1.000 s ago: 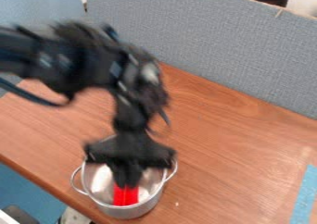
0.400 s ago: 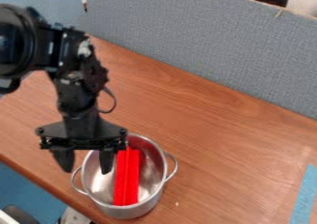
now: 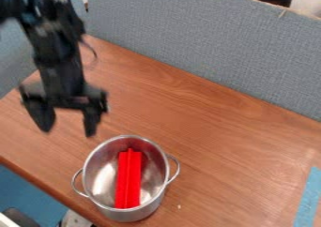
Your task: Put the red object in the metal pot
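A matte red object (image 3: 128, 177) lies in the shiny metal pot (image 3: 100, 165) on smooth wood table (image 3: 226, 128).

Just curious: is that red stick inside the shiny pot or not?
Inside. The red object lies in the metal pot, and the open gripper is apart from it.

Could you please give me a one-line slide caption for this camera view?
Red object lying inside the metal pot on the wooden table, with the open gripper empty to the upper left.

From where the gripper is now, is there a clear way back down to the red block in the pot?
Probably yes. The gripper hangs open beside the lidless metal pot, and the red block lies uncovered inside.
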Robot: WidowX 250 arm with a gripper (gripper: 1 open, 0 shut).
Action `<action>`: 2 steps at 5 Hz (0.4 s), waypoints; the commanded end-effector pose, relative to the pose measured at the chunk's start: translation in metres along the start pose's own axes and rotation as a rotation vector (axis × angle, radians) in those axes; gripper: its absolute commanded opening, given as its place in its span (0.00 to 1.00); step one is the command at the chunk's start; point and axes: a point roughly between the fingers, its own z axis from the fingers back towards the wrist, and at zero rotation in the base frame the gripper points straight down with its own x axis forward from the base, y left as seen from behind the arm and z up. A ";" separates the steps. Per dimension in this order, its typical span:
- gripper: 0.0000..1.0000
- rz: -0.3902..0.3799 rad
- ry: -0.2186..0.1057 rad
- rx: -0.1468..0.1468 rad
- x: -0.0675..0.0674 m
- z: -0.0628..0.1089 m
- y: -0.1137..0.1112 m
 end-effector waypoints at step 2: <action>1.00 0.264 -0.046 -0.020 0.032 0.049 -0.018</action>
